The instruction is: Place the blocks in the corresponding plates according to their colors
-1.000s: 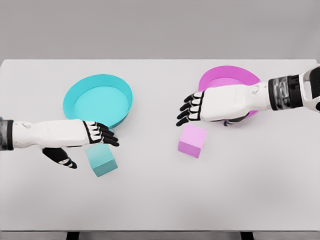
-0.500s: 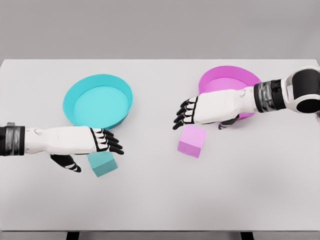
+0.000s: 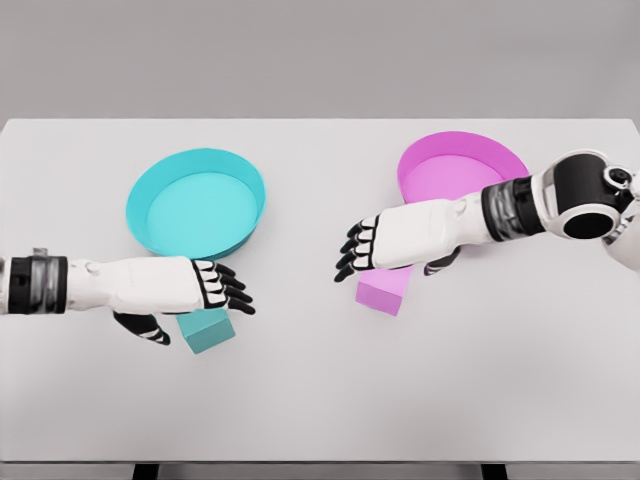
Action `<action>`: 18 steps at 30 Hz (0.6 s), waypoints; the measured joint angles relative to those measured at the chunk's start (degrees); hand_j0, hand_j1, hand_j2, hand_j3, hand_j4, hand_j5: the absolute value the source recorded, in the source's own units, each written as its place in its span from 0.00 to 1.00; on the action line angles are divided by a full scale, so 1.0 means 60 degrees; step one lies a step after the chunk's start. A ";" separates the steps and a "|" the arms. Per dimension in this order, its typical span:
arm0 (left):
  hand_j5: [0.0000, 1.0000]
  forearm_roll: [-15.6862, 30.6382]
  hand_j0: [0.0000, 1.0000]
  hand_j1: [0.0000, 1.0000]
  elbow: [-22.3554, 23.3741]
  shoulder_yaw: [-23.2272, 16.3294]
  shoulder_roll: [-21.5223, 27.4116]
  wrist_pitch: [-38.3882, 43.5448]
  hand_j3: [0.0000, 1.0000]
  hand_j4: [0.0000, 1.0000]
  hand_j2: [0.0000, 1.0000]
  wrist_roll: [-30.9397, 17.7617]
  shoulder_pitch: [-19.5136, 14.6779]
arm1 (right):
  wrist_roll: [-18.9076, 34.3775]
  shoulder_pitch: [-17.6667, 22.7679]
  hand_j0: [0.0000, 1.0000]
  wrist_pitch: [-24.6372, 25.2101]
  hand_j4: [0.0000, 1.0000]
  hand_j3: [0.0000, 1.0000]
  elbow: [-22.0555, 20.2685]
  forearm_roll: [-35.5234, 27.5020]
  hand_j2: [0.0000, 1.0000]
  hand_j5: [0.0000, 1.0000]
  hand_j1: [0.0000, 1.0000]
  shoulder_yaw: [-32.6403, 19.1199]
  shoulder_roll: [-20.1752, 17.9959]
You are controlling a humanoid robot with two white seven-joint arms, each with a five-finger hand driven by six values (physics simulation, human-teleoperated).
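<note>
Teal is sitting on our left side of the head view: the teal block (image 3: 207, 329) is lying on the white table (image 3: 320, 400), and we are holding our left hand (image 3: 190, 288) flat over its upper edge, so the block is showing at about five o'clock from the palm, partly hidden under it. We are keeping those fingers (image 3: 232, 290) stretched out and gripping nothing, with the thumb hanging at the seven o'clock side, just beside the block. The teal plate (image 3: 196, 203) is resting at roughly twelve o'clock from that hand, near but apart. On the other side, the pink block (image 3: 384, 288) is peeking out at about six o'clock beneath our right hand (image 3: 385, 243), whose fingers are likewise extended and holding nothing. The pink plate (image 3: 462, 170) is lying at about one o'clock from that hand, with the forearm crossing its near rim. Each hand is plainly the nearer one to its own colour, so we are judging that both still need to drop straight down to grasp.
</note>
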 measured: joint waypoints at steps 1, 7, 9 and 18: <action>1.00 -0.0020 1.00 1.00 0.0023 -0.0004 -0.0036 0.0000 1.00 1.00 1.00 0.0000 0.0000 | 0.0000 0.0000 1.00 0.0000 1.00 1.00 0.0011 0.0013 1.00 1.00 1.00 0.0008 0.0010; 1.00 -0.0121 1.00 1.00 0.0285 -0.0021 -0.0284 0.0000 1.00 1.00 1.00 0.0000 0.0000 | 0.0000 0.0000 1.00 0.0000 1.00 1.00 0.0141 0.0155 1.00 1.00 1.00 0.0148 0.0099; 1.00 -0.0204 1.00 1.00 0.0401 -0.0027 -0.0394 0.0000 1.00 1.00 1.00 0.0000 0.0000 | 0.0000 0.0000 1.00 0.0001 1.00 1.00 0.0152 0.0187 1.00 1.00 1.00 0.0212 0.0143; 1.00 -0.0534 1.00 1.00 0.0674 -0.0052 -0.0602 0.0000 1.00 1.00 1.00 0.0000 0.0146 | 0.0000 0.0000 1.00 0.0001 1.00 1.00 0.0360 0.0481 1.00 1.00 1.00 0.0461 0.0237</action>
